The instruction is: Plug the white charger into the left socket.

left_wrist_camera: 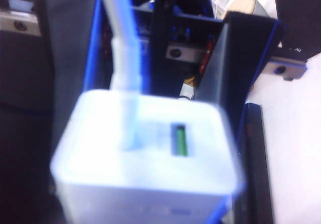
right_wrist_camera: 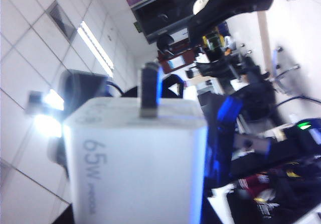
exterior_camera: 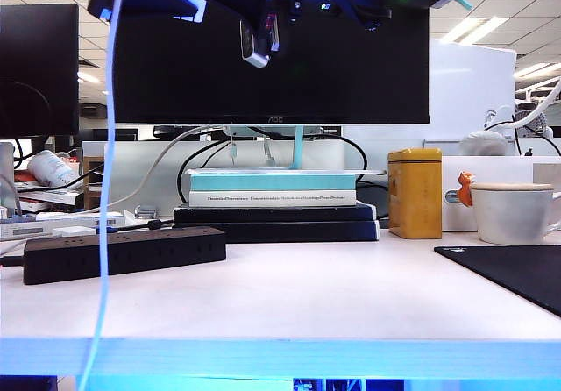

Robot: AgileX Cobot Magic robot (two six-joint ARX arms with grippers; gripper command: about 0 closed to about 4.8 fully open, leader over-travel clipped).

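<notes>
- White charger: held in the air high above the power strip, its thin white cable hanging down in front of the strip.
- Right gripper: clamped on the charger body, prongs exposed.
- Left gripper: at the charger's port face; one dark finger lies alongside it. Whether the jaws grip cannot be told.
- Power strip: flat on the table; left socket unoccupied.
- Behind the strip: stacked books, monitor.
</notes>
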